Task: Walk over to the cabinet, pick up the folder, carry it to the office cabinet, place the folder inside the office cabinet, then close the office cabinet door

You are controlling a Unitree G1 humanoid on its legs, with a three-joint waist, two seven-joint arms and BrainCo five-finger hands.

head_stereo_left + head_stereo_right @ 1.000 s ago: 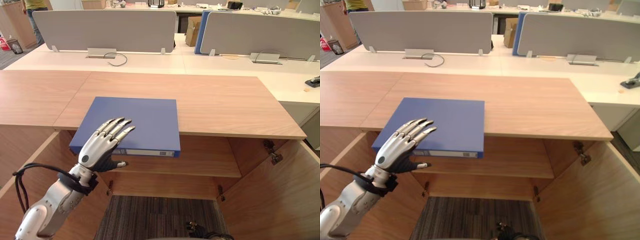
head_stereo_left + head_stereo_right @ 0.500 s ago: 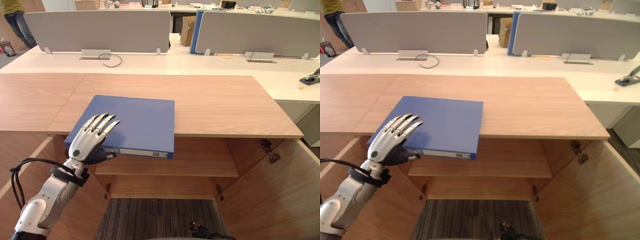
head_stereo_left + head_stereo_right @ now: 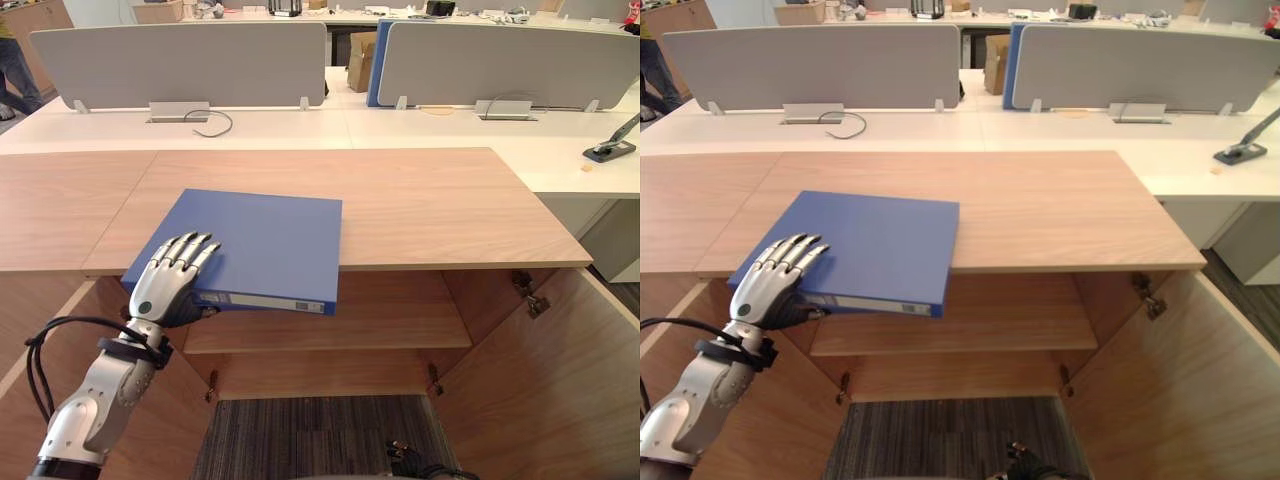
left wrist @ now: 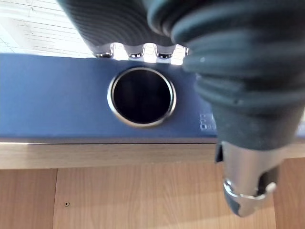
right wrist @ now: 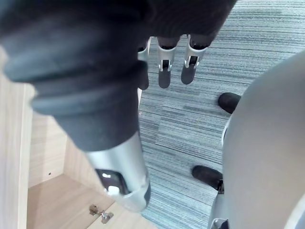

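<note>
Lying flat on the light-brown wood-grain desk, the blue rectangular folder sits at the near edge toward the robot's left. Its spine juts a little past the front lip, over the open wooden cabinet below. The left hand rests on the folder's near left corner with its fingers straight and flat on the cover. Its thumb reaches out below the spine (whether it touches the underside I cannot tell), so the hand is released rather than clenched. From the left wrist, the spine shows a round metal-rimmed finger hole. The right hand hangs with relaxed, uncurled fingers, holding nothing, above the grey striped carpet. Inside the cabinet a wooden shelf runs across, and the right door stands swung wide open. Behind the desk lies a row of pale cream desks with grey partition screens. A loose black cable curls by one screen, a brown cardboard box stands between the screens, and a person's legs show at the far left.
</note>
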